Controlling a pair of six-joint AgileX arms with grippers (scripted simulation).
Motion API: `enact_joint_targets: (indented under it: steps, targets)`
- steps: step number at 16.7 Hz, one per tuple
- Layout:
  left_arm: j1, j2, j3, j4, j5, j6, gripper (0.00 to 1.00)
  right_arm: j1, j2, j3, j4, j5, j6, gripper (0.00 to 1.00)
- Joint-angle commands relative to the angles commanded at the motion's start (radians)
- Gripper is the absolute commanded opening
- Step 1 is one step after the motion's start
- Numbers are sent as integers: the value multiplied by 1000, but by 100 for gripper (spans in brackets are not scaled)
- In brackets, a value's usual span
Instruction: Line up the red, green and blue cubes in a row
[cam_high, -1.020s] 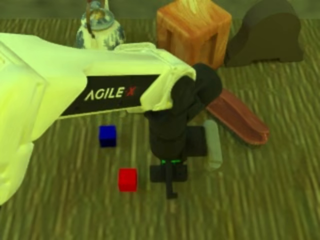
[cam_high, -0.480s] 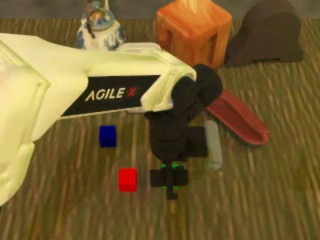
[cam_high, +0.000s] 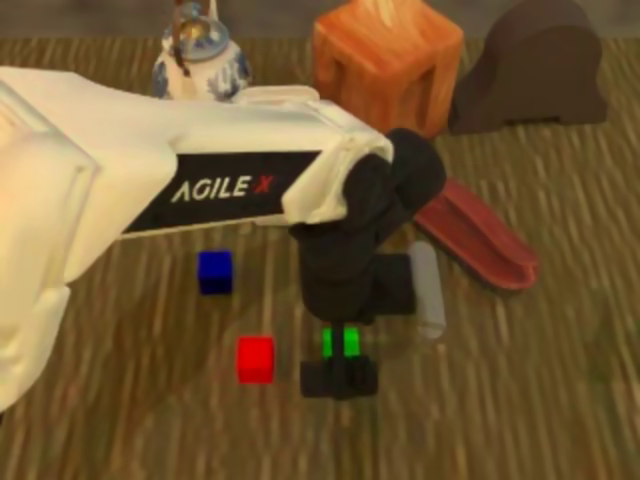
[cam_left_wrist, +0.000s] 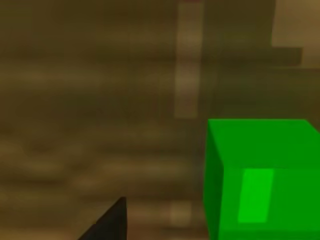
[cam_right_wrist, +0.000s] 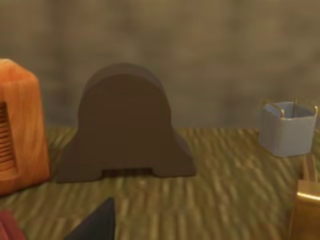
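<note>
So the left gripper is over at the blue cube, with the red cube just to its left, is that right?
Not quite: the left gripper is at the green cube, not the blue cube, as the top view shows. The red cube is just to its left.

Overhead view angled down, left wrist close above table (cam_left_wrist: 100, 100)

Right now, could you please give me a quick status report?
Left end effector low beside red cube, green cube at it. Blue cube farther back, out of line. Right arm unseen in top view. Nothing blocking.
</note>
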Motion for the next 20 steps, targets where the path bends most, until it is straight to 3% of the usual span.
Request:
enact_joint_targets:
  steps: [6, 13, 20]
  targets:
    - [1, -4, 17, -17, 0, 3, 100, 0, 0, 0, 0, 0, 0, 100]
    - [21, -69, 175, -245, -1, -1, 100, 0, 0, 0, 0, 0, 0, 100]
    - [26, -65, 180, -245, -2, -34, 100, 0, 0, 0, 0, 0, 0, 100]
